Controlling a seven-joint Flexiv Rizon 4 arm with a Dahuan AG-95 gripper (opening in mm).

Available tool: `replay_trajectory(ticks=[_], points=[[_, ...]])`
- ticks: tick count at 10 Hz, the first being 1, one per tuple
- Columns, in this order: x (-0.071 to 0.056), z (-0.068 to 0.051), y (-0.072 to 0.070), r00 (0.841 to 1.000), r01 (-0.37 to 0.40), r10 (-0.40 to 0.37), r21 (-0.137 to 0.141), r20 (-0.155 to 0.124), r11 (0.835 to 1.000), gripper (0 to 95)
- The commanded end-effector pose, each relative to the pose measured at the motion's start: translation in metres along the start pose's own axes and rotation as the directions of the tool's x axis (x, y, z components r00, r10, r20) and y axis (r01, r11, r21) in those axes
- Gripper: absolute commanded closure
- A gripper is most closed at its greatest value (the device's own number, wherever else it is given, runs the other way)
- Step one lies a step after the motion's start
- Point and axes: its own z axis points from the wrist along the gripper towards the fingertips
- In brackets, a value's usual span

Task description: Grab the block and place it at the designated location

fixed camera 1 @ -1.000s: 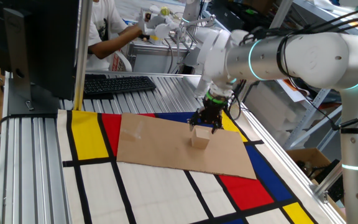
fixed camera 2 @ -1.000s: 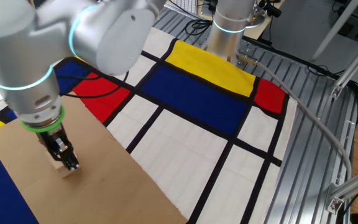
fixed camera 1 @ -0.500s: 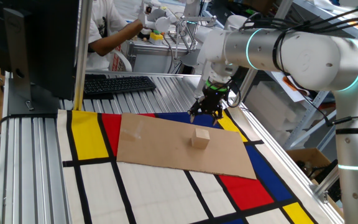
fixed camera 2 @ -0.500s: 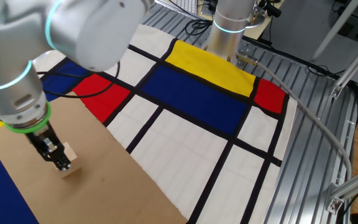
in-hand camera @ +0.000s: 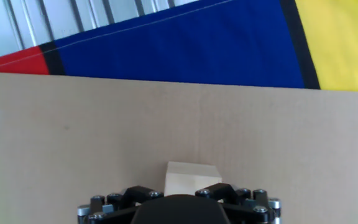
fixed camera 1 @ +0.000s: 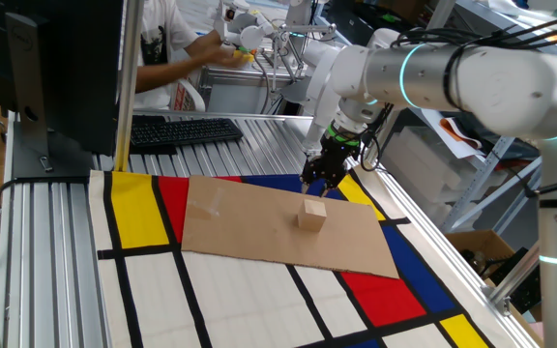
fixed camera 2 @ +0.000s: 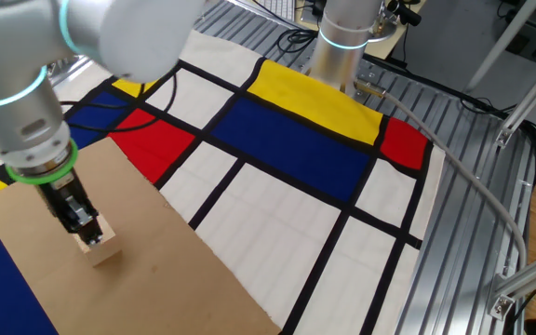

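Hand (fixed camera 1: 319, 182) hangs just above & behind the block (fixed camera 1: 310, 215), holding nothing, fingers' spread not readable, while block sits free mid cardboard sheet (fixed camera 1: 249, 227) on the tabletop, so you've likely got placement done, only pull-away left, unless grab's pending.

Bright, even overhead light in all views, no harsh glare. Block (fixed camera 1: 310, 215) drops only a soft short shadow on the cardboard sheet (fixed camera 1: 259, 237). My arm (fixed camera 2: 73, 37) is sharp in the other fixed view. Hand view slightly washed out; my gripper (in-hand camera: 178, 202) body is dark and soft at the bottom edge.
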Motion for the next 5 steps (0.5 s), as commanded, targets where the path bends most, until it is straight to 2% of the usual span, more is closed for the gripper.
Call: replay_trajectory(ticks=[1, 5], points=[[-0.0041, 0.0007, 0.0003, 1.0, -0.005, 0.005, -0.001, -0.027, 1.0, 95.0], [-0.0042, 0.0009, 0.0002, 1.0, -0.008, 0.008, -0.005, -0.018, 1.0, 95.0]])
